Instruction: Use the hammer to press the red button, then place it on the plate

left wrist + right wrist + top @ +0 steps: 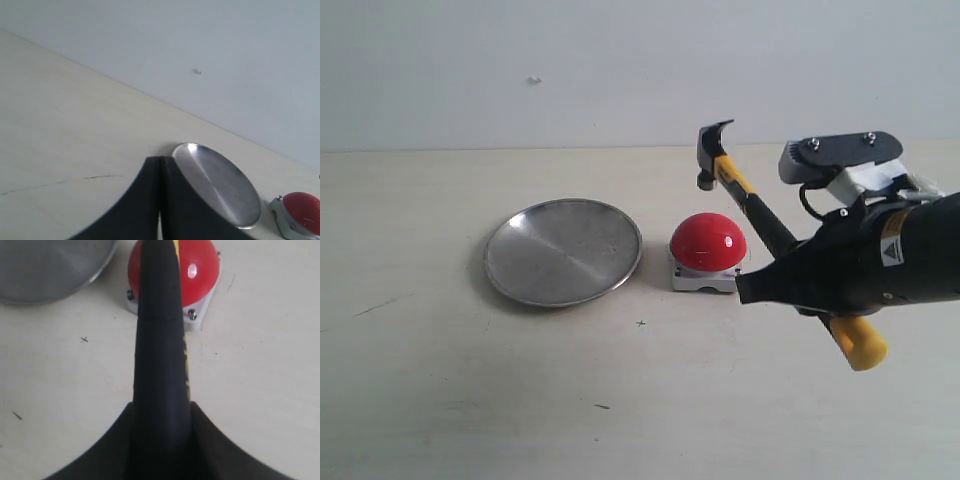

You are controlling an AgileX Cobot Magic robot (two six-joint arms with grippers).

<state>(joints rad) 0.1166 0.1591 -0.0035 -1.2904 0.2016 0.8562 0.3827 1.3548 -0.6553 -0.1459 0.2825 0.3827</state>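
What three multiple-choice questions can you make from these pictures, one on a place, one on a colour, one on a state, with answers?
1. In the exterior view, where is the red button relative to the plate? A) left B) right C) on it
2. Which colour is the handle end of the hammer? A) yellow B) green C) white
3. What does the right hand hold? A) nothing B) the plate C) the hammer
B: the button stands right of the plate, apart from it. A: a yellow end shows below the hand. C: the hand is shut on the black handle.

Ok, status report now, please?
Left gripper shut, empty. Right gripper shut on hammer, head up, clear of red button. Plate bare. Nothing in between.
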